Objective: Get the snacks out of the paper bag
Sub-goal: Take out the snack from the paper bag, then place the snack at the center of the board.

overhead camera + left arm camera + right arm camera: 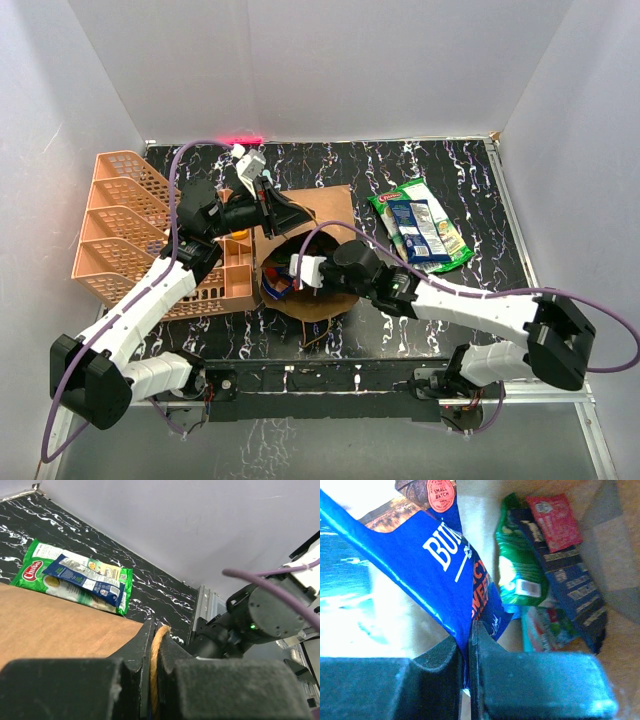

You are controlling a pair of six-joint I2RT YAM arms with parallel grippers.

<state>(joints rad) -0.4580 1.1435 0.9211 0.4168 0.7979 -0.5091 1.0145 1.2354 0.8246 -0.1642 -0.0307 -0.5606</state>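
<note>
The brown paper bag (pixel 320 212) lies at the table's middle, mouth open toward the near side. My left gripper (pixel 272 205) is shut on the bag's twisted paper handle (pixel 156 655) and holds the top edge. My right gripper (pixel 297 272) is at the bag's mouth, shut on a blue snack packet (pixel 432 565). Inside the bag lie a green packet (pixel 517 572), a pink-red packet (pixel 552 522) and a dark blue packet (pixel 575 592). Two packets, green (pixel 440 232) and dark blue (pixel 420 228), lie on the table at the right; they also show in the left wrist view (pixel 75 577).
An orange plastic lattice organizer (pixel 125 225) stands at the left, touching the bag's side. Grey walls close the table at the back and sides. The right arm (pixel 480 305) stretches across the near right part of the black marbled table (pixel 400 165).
</note>
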